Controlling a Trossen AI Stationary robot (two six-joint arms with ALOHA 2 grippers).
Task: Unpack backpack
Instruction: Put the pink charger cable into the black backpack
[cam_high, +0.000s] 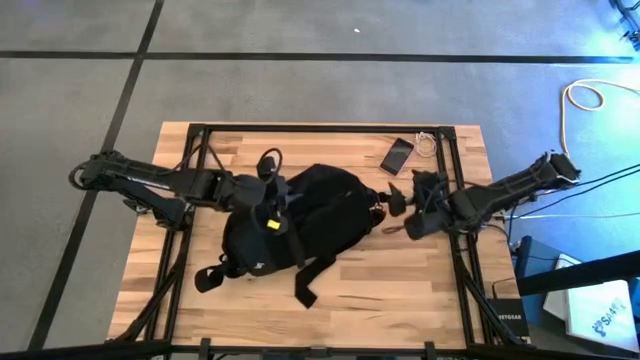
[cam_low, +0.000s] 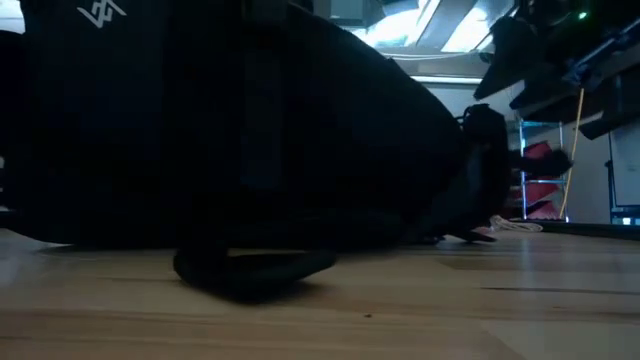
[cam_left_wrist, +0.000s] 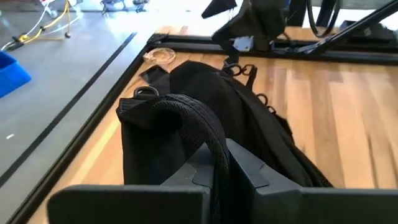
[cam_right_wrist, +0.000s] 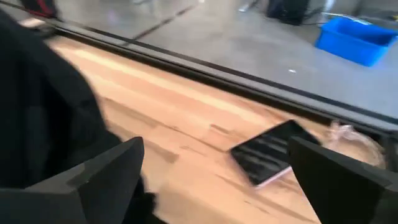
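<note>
At the middle of the table, the backpack is lying on its side, its straps trailing toward six o'clock and its top loop handle pointing toward three o'clock. The left gripper is sitting at the bag's nine o'clock end with its fingers pinched tight on a black strap of the pack; in the left wrist view that webbing is running down between the fingers. The right gripper is hovering at the bag's three o'clock end, its fingers spread as wide as they go and gripping nothing, just clear of the fabric. A phone is lying flat on the wood at about one o'clock from the bag, with a coil of pale cable beside it.

The step in hand looks to be steadying the bag so that it can be opened. Doing it well probably means keeping the left pinch firm and the strap taut, so the soft body is not sliding, while the open right fingers are lining up on a zipper pull rather than loose cloth.
</note>
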